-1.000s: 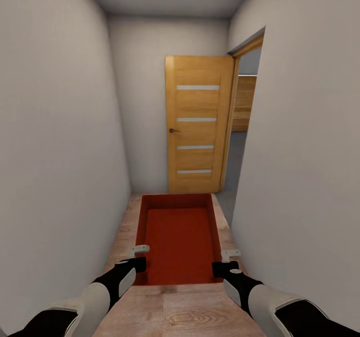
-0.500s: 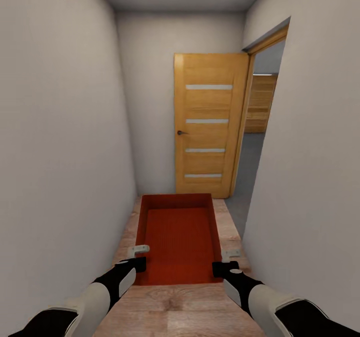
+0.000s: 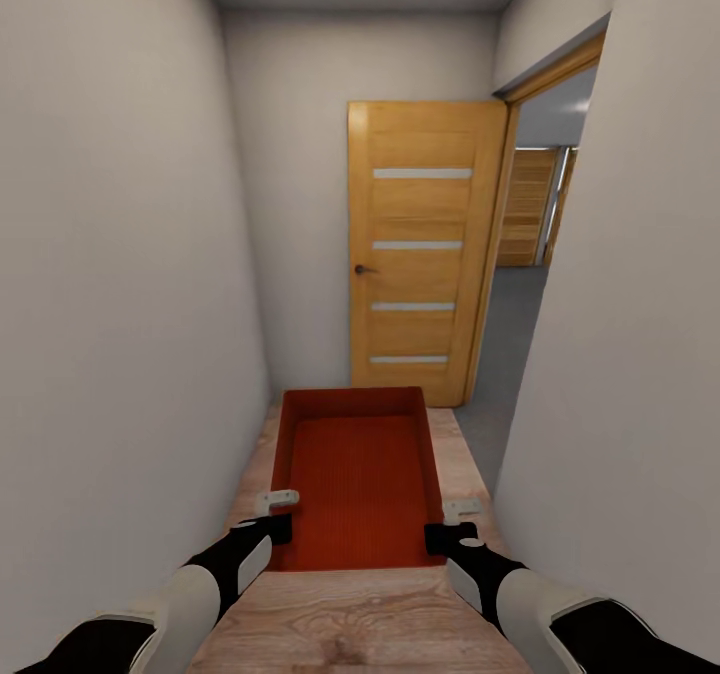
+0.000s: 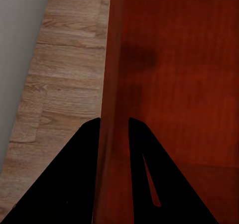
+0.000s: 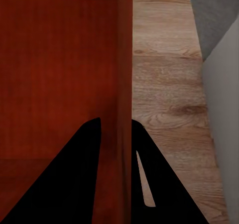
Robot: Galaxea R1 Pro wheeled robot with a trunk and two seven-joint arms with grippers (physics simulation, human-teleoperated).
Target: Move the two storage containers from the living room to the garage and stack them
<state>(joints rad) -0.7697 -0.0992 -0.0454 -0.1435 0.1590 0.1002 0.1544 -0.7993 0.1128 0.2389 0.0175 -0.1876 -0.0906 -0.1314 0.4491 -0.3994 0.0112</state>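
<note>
One red-orange open-top storage container [image 3: 358, 474] hangs in front of me over the light wood plank floor of a narrow hallway. My left gripper [image 3: 275, 522] is shut on its left wall [image 4: 113, 84], and my right gripper [image 3: 450, 526] is shut on its right wall [image 5: 124, 84]. In each wrist view the thin wall runs between the two dark fingers. The container is empty. Through the doorway at the right a dark grey floor [image 3: 505, 349] shows.
Plain grey-white walls close in on both sides. An open wooden door [image 3: 422, 249] with a dark handle stands ahead, swung against the end wall. The doorway [image 3: 535, 254] beside it opens to the right, with wooden panelling beyond.
The camera has moved forward along the hallway: the door and doorway look larger and the ceiling light has left the picture. Both grippers hold the container as before.
</note>
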